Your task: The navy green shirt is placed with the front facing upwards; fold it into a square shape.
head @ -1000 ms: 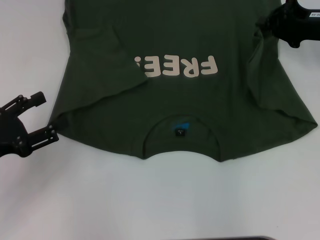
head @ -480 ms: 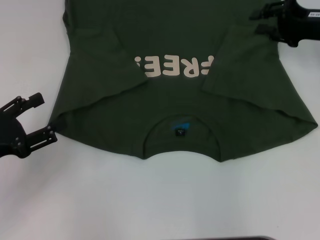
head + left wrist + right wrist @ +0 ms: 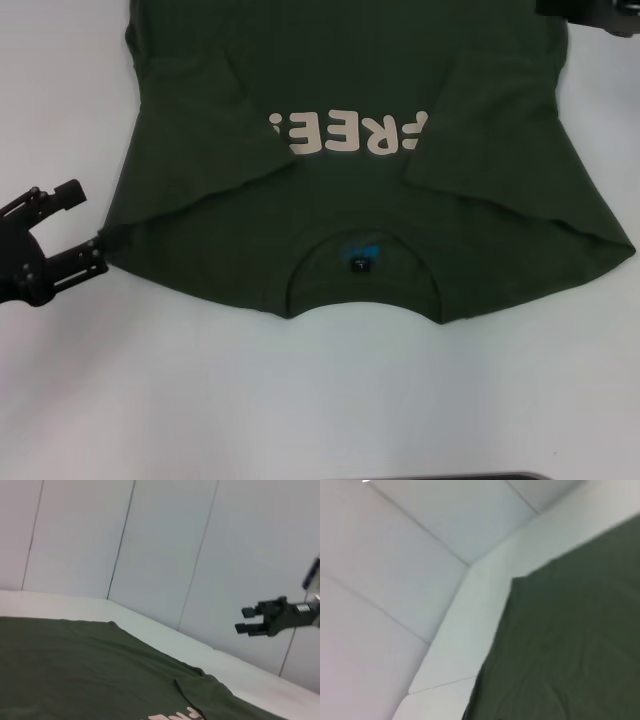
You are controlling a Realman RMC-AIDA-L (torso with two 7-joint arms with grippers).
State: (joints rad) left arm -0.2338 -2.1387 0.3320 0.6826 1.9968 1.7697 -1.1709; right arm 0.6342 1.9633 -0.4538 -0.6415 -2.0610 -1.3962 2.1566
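Note:
The navy green shirt (image 3: 350, 220) lies flat on the white table (image 3: 300, 400), collar toward me, its cream lettering (image 3: 350, 135) reading upside down. A small black and blue neck label (image 3: 360, 262) shows inside the collar. Both sleeves are folded inward over the chest; the right one covers the end of the lettering. My left gripper (image 3: 82, 225) is open just beside the shirt's left shoulder corner, one fingertip close to the cloth. My right gripper (image 3: 590, 12) is at the far right corner, mostly out of the head view. The left wrist view shows the right gripper (image 3: 241, 620) open and empty above the table.
White table surface surrounds the shirt (image 3: 75, 670) on the near side and both flanks. White wall panels (image 3: 165, 555) rise behind the table's far edge. A dark strip (image 3: 470, 476) runs along the near edge of the head view.
The right sleeve was laid over the chest and let go. The right gripper has drawn back toward the far right corner. The left gripper has barely moved.

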